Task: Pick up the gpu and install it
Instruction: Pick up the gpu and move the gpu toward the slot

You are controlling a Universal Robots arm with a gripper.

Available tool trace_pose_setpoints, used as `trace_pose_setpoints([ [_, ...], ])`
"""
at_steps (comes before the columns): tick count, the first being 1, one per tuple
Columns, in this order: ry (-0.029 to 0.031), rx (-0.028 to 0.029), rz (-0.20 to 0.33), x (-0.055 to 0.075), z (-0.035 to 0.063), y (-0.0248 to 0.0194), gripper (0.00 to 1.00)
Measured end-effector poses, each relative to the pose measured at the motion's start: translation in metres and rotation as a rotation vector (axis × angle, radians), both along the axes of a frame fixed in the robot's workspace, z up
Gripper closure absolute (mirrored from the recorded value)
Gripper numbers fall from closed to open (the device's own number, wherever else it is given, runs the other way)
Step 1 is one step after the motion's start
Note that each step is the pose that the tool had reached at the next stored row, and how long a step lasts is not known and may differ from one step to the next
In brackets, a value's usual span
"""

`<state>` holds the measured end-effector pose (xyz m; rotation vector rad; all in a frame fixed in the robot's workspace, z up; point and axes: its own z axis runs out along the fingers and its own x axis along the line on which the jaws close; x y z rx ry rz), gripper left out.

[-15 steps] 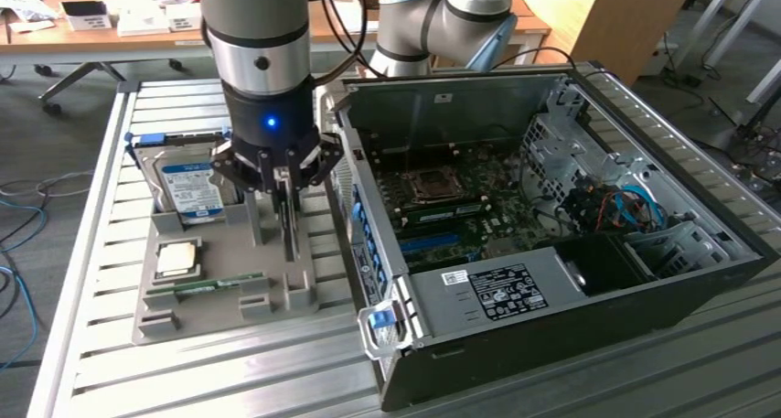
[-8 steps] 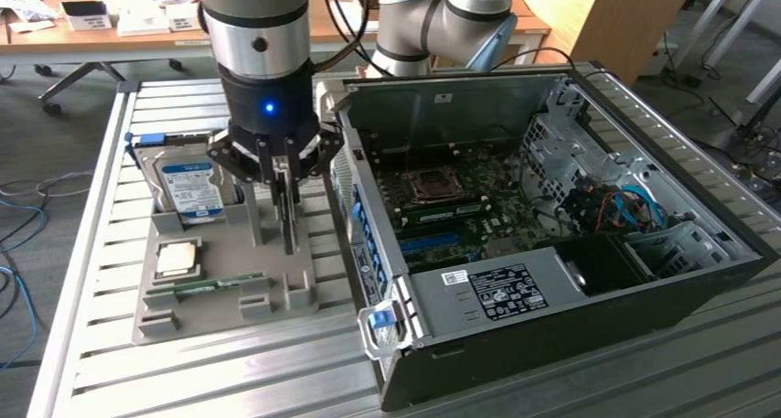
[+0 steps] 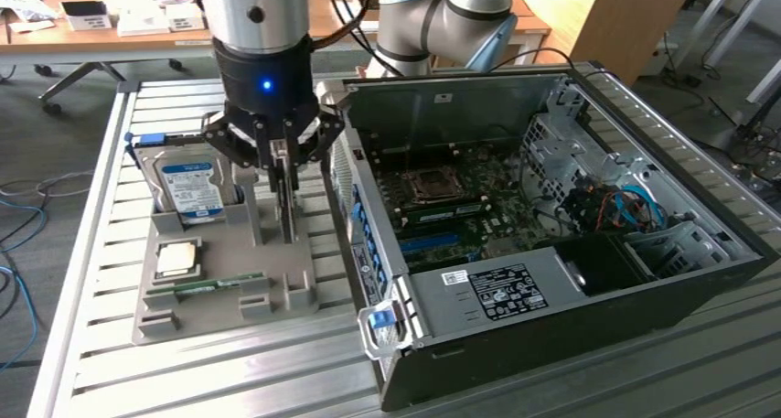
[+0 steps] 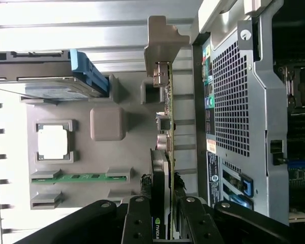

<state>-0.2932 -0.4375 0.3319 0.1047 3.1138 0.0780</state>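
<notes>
1. gpu [image 3: 288, 198]: thin green circuit-board card with a dark cooler on one face and a silvery metal bracket at one end.
2. Pose: on edge, upright, faces vertical.
3. Location: held in the gripper above the grey holder tray [image 3: 219, 304], along the side next to the open computer case [image 3: 683, 285], outside it.

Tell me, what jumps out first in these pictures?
The robot's claw, below a glowing blue light, is closed on the gpu, a thin card held on edge above a gray holder tray at the exterior view's left. Beside it, at the exterior view's right, a big black computer case lies open, with its motherboard exposed.
</notes>
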Motion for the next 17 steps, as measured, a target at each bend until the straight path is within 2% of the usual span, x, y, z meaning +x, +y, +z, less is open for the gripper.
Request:
trace_pose_setpoints([
  [10,0.0000,0.0000,0.000,0.000,0.0299,0.0000,0.73],
  [17,0.0000,0.0000,0.000,0.000,0.0459,0.0000,0.73],
])
